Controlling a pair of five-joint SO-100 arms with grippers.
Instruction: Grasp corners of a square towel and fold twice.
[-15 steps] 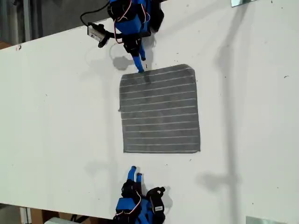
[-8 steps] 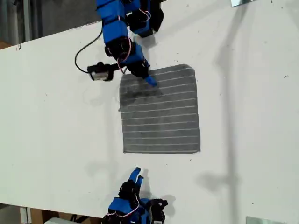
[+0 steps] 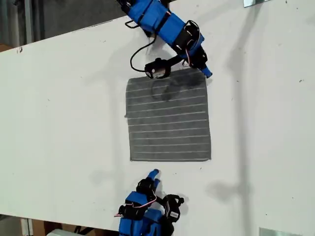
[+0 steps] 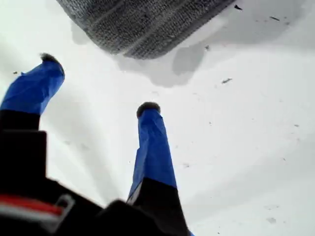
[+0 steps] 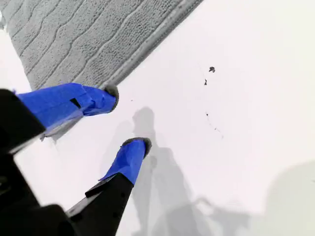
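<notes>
Overall, the towel (image 3: 169, 117) lies flat on the white table (image 3: 64, 113): dark grey, thin pale stripes, rounded corners. The first gripper (image 4: 98, 83), jaws wide apart, sits just short of one corner (image 4: 142, 46). The second gripper (image 5: 129, 115), also parted, hangs beside the towel's edge, one fingertip (image 5: 110, 92) over its hem.

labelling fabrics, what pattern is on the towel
Dark grey towel with thin pale stripes, clearest in the exterior view.

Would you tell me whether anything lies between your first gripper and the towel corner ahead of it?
Nothing visible does. Only bare white table lies between my first gripper, jaws open, and the rounded corner of the towel.
</notes>
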